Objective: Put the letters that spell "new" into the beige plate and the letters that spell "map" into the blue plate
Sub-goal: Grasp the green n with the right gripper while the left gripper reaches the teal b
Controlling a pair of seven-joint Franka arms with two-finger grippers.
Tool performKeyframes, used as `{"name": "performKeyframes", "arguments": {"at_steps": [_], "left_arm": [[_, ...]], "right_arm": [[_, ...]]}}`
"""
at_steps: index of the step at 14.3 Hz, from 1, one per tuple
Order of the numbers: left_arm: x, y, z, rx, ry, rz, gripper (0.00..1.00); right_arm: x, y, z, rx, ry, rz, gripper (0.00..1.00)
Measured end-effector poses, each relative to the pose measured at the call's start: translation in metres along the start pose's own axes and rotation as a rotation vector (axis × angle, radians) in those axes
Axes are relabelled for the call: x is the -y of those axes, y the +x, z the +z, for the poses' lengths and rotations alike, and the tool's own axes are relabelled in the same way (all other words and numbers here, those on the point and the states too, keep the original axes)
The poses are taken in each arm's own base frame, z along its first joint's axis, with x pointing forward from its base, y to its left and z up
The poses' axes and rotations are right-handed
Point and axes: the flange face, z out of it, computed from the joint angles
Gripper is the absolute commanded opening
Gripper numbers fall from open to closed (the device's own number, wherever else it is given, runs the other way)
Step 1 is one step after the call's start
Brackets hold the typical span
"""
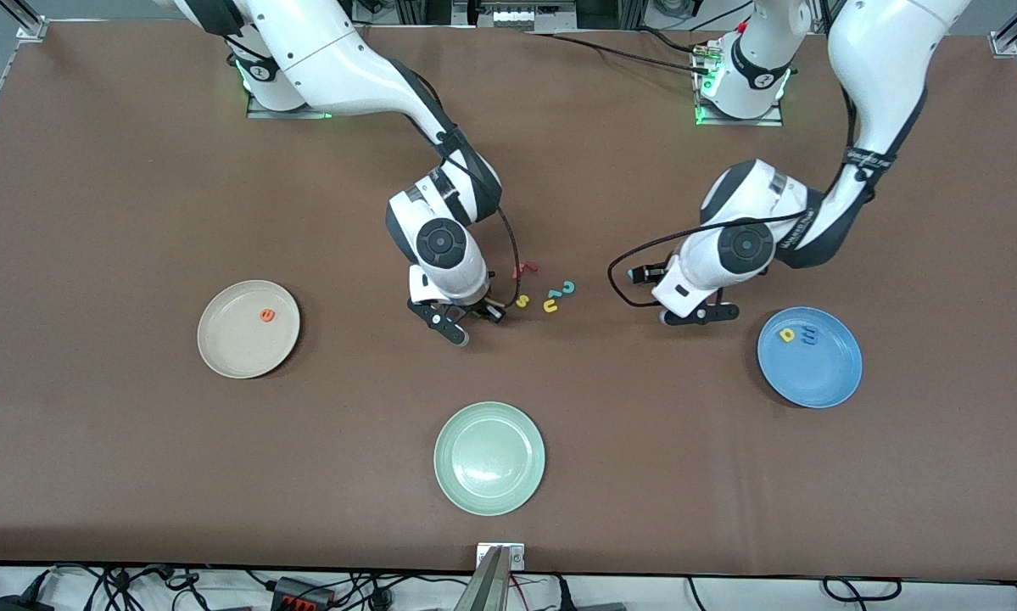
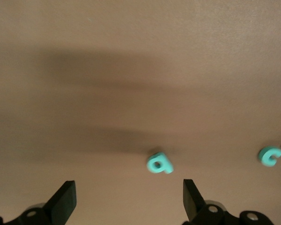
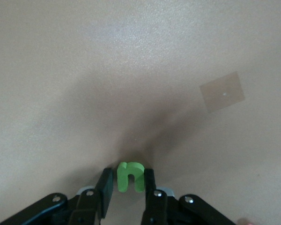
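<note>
Orange "e" (image 1: 267, 316) — beige plate (image 1: 220, 348)

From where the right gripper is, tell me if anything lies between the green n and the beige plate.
Nothing visible does. The right gripper is closed on the green n beside the loose letters. Toward the beige plate there is only bare table; the plate holds just the orange e.

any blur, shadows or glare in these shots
Left wrist view: the teal p looks soft, with streaky dark shadows across the mat. Right wrist view: the green n is sharp, with a shadow fanning out from it. Front view: a faint sheen on the pale green plate.
</note>
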Motion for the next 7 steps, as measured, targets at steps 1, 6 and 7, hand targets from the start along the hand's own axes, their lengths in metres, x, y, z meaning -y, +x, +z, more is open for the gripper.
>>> {"name": "performKeyframes", "arguments": {"at_steps": [1, 6, 7], "left_arm": [[0.0, -0.003, 0.013, -0.006, -0.019, -0.013, 0.85], [0.003, -0.008, 0.049, -0.001, -0.066, -0.041, 0.65], [0.002, -0.008, 0.052, -0.004, -0.077, -0.048, 0.65]], "right_arm": [[0.0, 0.0, 0.0, 0.0, 0.0, 0.0, 0.25], [0.001, 0.0, -0.001, -0.004, 0.001, -0.024, 0.25], [0.002, 0.001, -0.003, -0.01, 0.003, -0.035, 0.25]]}}
